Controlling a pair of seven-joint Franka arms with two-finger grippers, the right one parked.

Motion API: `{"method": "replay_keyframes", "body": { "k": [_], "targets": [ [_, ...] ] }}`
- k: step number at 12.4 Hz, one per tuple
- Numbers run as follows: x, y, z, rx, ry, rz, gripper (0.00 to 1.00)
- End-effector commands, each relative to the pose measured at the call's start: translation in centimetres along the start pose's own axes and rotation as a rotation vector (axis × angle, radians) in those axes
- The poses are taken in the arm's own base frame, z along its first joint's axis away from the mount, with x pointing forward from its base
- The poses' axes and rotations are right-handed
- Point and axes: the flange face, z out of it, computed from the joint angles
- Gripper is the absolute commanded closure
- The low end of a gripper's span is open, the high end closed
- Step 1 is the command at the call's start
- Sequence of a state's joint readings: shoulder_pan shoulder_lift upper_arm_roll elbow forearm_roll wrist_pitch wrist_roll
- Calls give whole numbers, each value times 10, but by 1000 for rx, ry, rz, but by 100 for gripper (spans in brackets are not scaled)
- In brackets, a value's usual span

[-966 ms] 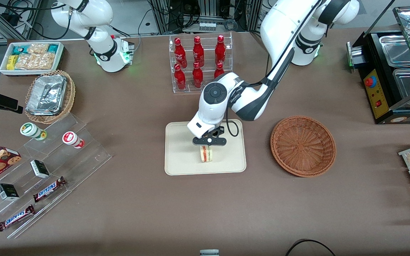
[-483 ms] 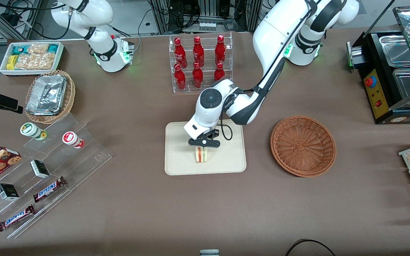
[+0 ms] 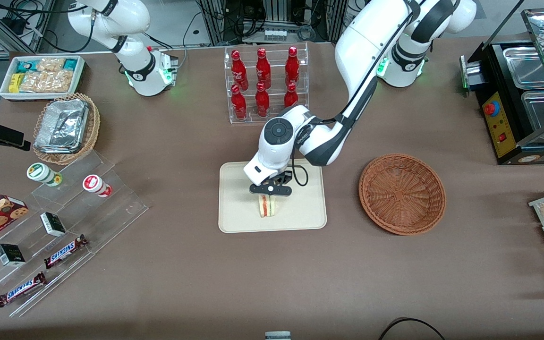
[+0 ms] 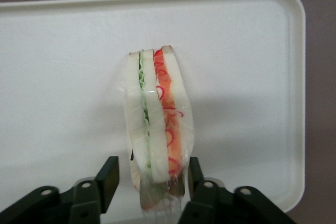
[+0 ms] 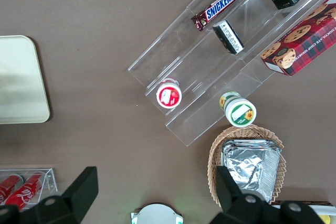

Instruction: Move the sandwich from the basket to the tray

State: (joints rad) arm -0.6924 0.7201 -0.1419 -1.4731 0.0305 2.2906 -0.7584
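The sandwich [image 3: 267, 206] [image 4: 157, 124] stands on edge on the cream tray [image 3: 239, 208] [image 4: 63, 77], near its middle, white bread with green and orange-red layers in clear wrap. My left gripper [image 3: 270, 192] [image 4: 152, 167] hangs just above it, open. Its fingers straddle the sandwich's upper end. One finger [image 4: 109, 174] stands clearly apart from the bread and the other finger [image 4: 195, 171] lies close beside the wrap. The reddish-brown basket [image 3: 402, 193] sits beside the tray toward the working arm's end, with nothing in it.
A clear rack of red bottles [image 3: 265, 85] stands farther from the camera than the tray. Toward the parked arm's end are a stepped acrylic shelf [image 3: 64, 226] with snacks, a tan basket holding a foil package [image 3: 66, 127] and a white bin of packets [image 3: 40, 75]. A food warmer [image 3: 527, 94] stands at the working arm's end.
Since a second ago the gripper and sandwich have shifted slightly over the tray toward the parked arm's end. In the last half second the sandwich has hardly moved, but the gripper is moving.
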Motion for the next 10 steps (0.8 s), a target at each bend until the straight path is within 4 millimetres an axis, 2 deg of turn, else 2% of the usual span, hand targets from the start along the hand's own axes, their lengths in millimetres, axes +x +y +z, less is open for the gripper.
{"method": "replay_keyframes", "body": {
  "k": [1, 2, 4, 7, 9, 10],
  "targets": [
    [-3, -2, -87, 31, 4, -10, 0],
    [-4, -8, -119, 42, 4, -20, 0],
    [16, -49, -174, 58, 9, -116, 0],
    [36, -131, -257, 101, -1, -221, 0],
    [42, -188, -303, 114, -9, -213, 0],
    [41, -210, -318, 128, -31, -177, 0]
  ]
}}
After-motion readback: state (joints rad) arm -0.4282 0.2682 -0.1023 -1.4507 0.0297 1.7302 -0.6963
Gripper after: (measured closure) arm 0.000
